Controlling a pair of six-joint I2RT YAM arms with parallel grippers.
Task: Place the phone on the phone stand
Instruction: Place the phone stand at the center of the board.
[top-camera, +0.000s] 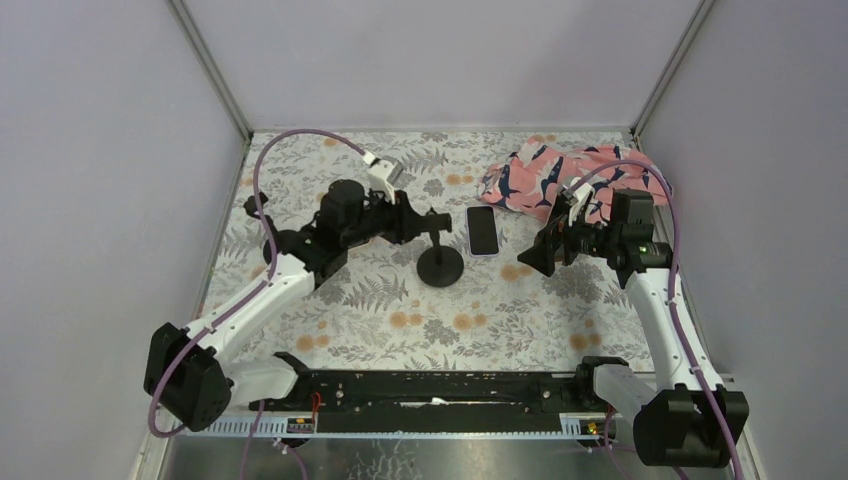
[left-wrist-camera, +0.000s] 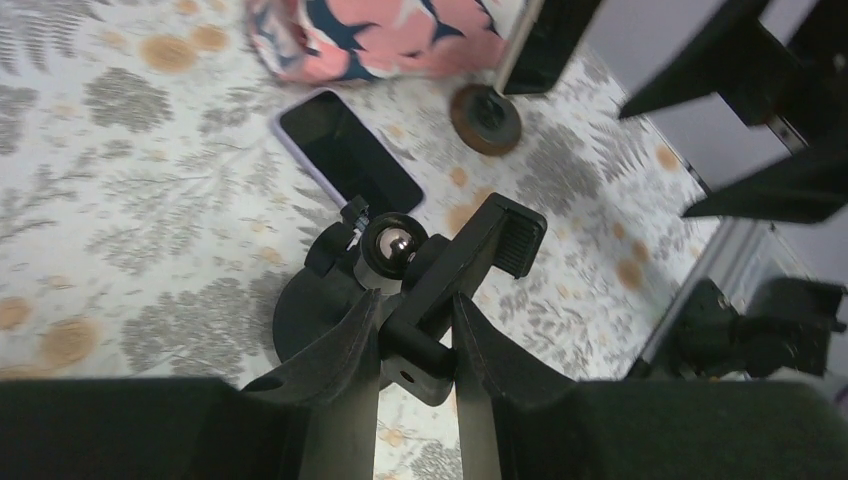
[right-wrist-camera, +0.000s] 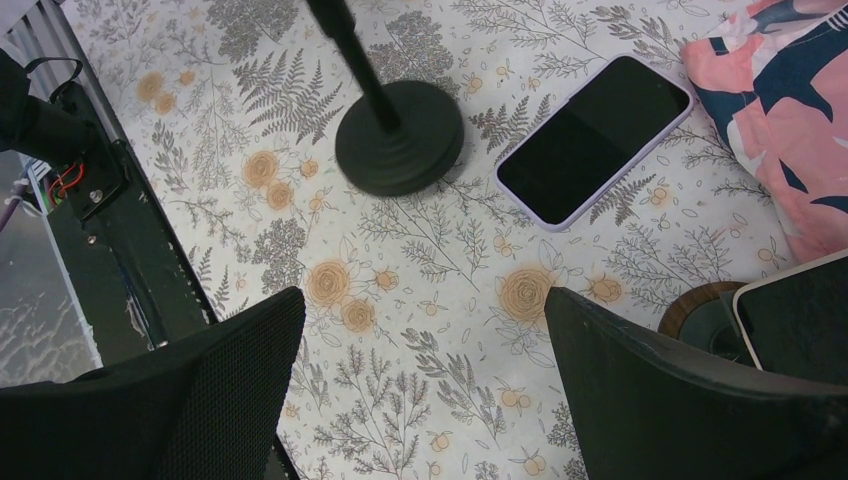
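Note:
The phone (top-camera: 483, 230) lies flat, screen up, in a pale lilac case on the floral cloth, just right of the black phone stand (top-camera: 439, 262). It also shows in the left wrist view (left-wrist-camera: 348, 153) and the right wrist view (right-wrist-camera: 594, 138). My left gripper (top-camera: 412, 222) is shut on the stand's black clamp head (left-wrist-camera: 452, 290), above its round base (left-wrist-camera: 310, 315). My right gripper (top-camera: 540, 255) is open and empty, hovering over bare cloth right of the phone; its view shows the stand's base (right-wrist-camera: 400, 138).
A pink patterned cloth bundle (top-camera: 570, 180) lies at the back right, close to the phone's far side. A second device on a round wooden-rimmed base (right-wrist-camera: 705, 320) sits under my right gripper. Grey walls close in on three sides.

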